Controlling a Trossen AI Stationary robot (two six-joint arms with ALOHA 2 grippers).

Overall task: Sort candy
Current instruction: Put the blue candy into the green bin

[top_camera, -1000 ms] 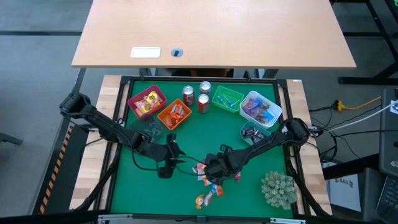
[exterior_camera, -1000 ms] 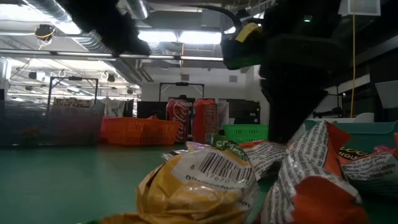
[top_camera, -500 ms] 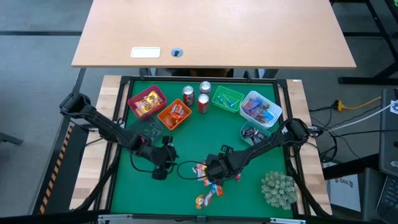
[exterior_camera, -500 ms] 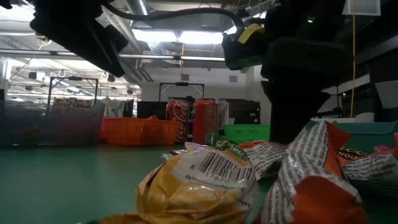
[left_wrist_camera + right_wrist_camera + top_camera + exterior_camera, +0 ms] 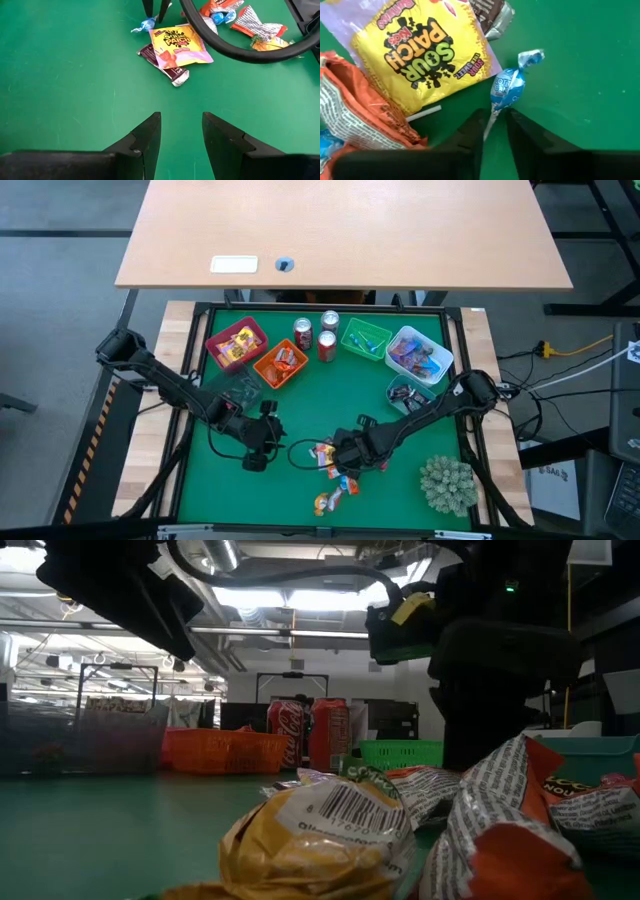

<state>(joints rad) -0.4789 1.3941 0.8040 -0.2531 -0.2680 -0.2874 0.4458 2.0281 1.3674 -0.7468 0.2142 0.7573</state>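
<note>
The right wrist view shows the right gripper closing on the white stick of a blue-wrapped lollipop, its head just ahead of the fingertips, beside a yellow Sour Patch Kids packet; the high view hides this. The left gripper hangs released and empty, that packet well ahead of it over the green mat.

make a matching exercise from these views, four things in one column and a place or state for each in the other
Things:
1. blue lollipop
2. Sour Patch pack
3. left tool
4. soda cans

Places or states:
A. between the orange and green bins
B. stick between the right tool's fingers
C. open over bare green mat
D. lying partly on a brown bar

Pairs: 1-B, 2-D, 3-C, 4-A
</note>
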